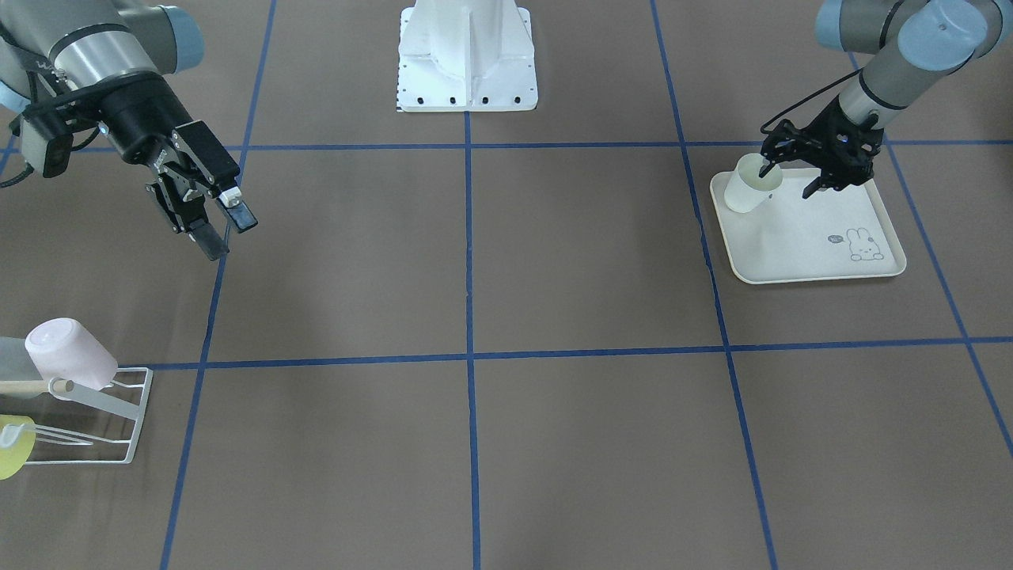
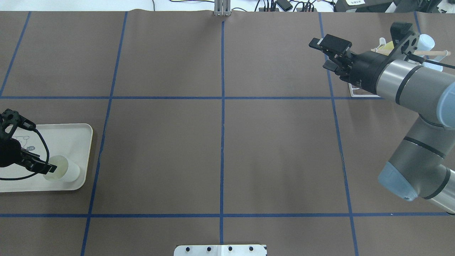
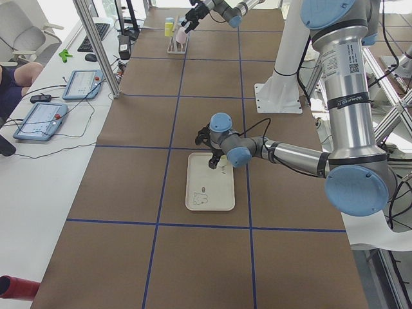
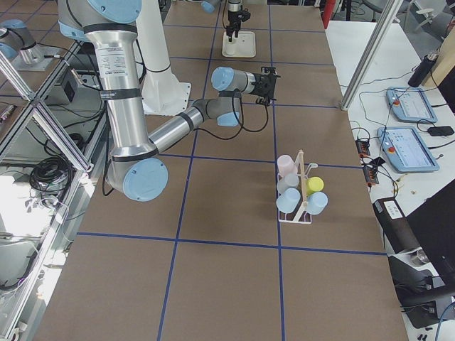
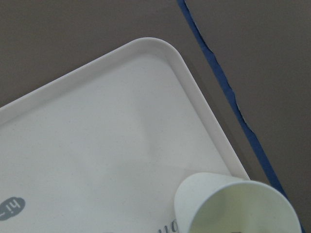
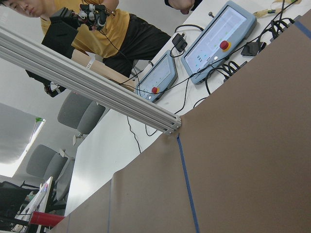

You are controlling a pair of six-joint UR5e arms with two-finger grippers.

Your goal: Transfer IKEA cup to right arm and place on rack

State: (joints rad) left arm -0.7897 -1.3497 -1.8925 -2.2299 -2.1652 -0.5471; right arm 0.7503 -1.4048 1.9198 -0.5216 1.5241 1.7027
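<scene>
The pale cream IKEA cup stands at a corner of the cream rabbit-print tray. It also shows in the overhead view and the left wrist view. My left gripper is open, with one fingertip at the cup's rim and the other over the tray. My right gripper is open and empty, held above the table near the white wire rack. The rack has a wooden dowel and carries a pink cup and a yellow cup. In the exterior right view the rack holds several cups.
The white robot base stands at the middle of the table's robot side. Blue tape lines cross the brown table cover. Control tablets and cables lie on the side bench beyond the rack. In the overhead view my right arm hides most of the rack.
</scene>
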